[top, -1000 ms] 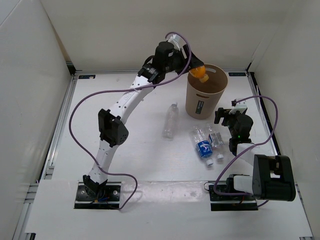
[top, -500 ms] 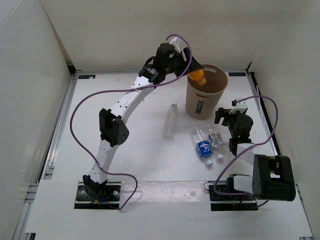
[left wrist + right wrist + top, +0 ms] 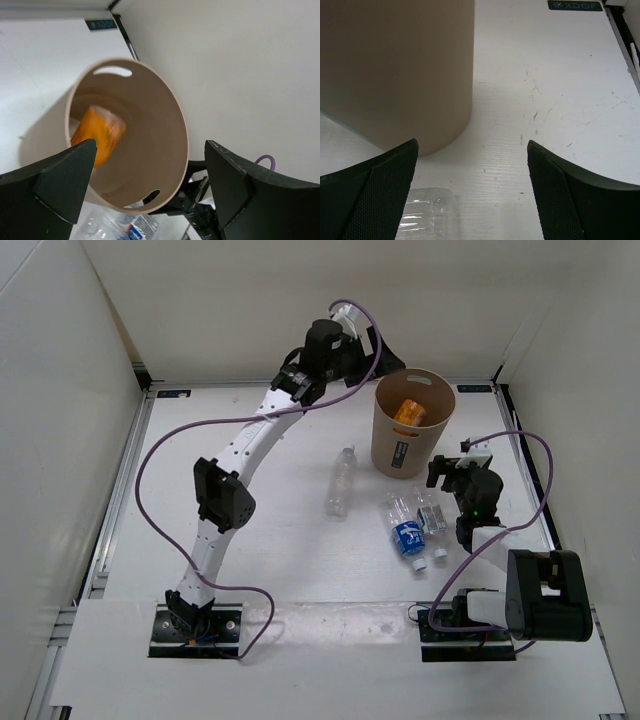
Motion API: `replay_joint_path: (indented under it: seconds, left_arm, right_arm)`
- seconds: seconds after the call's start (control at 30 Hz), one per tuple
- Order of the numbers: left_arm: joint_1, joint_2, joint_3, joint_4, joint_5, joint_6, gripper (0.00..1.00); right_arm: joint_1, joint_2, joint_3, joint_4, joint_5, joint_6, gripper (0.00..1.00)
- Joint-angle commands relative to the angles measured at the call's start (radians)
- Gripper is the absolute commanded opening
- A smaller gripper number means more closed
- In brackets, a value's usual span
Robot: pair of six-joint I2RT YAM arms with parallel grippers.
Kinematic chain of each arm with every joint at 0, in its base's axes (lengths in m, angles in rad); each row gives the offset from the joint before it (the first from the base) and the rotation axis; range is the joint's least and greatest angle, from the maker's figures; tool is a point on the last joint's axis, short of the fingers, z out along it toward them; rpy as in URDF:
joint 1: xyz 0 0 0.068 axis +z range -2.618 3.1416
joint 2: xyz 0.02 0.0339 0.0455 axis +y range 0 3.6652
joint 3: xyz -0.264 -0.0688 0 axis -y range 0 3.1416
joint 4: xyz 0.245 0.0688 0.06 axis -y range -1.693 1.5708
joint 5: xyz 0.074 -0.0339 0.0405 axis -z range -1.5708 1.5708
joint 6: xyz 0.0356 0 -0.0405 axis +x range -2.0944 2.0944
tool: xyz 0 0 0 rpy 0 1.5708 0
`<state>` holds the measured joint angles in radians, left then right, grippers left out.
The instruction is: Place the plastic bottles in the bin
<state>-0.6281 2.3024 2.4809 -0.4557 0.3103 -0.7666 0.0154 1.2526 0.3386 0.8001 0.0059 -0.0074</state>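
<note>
The orange bottle (image 3: pixel 410 412) lies inside the tan bin (image 3: pixel 400 455), and also shows in the left wrist view (image 3: pixel 97 132). My left gripper (image 3: pixel 388 355) is open and empty, above the bin's back left rim (image 3: pixel 180 125). The slim clear bottle (image 3: pixel 342 483) lies left of the bin. The blue-label bottle (image 3: pixel 405 528) and the short clear bottle (image 3: pixel 430 512) lie side by side in front of the bin. My right gripper (image 3: pixel 455 468) is open and empty, low beside the bin's right wall (image 3: pixel 395 65), with a clear bottle's end (image 3: pixel 427 215) just below it.
White walls close the table on three sides. A metal rail runs along the right edge (image 3: pixel 520 455). The blue-label bottle shows under the bin in the left wrist view (image 3: pixel 137 229). Purple cables loop off both arms.
My left gripper has opened and let go of the orange bottle, which has dropped into the bin. The left wrist has drawn back slightly. The right arm has not moved.
</note>
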Motion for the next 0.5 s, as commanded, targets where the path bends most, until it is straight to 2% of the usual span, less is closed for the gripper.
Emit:
replay_joint_path:
  seconds: [0.0, 0.17, 0.3, 0.47]
  left_arm:
    - [0.057, -0.135, 0.056, 0.015, -0.03, 0.073, 0.99]
    - [0.14, -0.243, 0.038, -0.04, -0.092, 0.187, 0.99]
    - [0.208, -0.313, -0.043, -0.067, -0.119, 0.245, 0.99]
    - [0.28, -0.414, -0.284, -0.096, -0.134, 0.262, 0.99]
  right_arm:
    - [0.011, -0.004, 0.028, 0.016, 0.023, 0.0, 0.9]
    - [0.011, -0.004, 0.03, 0.014, 0.02, 0.0, 0.9]
    - [0.014, -0.005, 0.03, 0.014, 0.023, 0.0, 0.9]
    - [0.014, -0.004, 0.03, 0.013, 0.026, 0.0, 0.9]
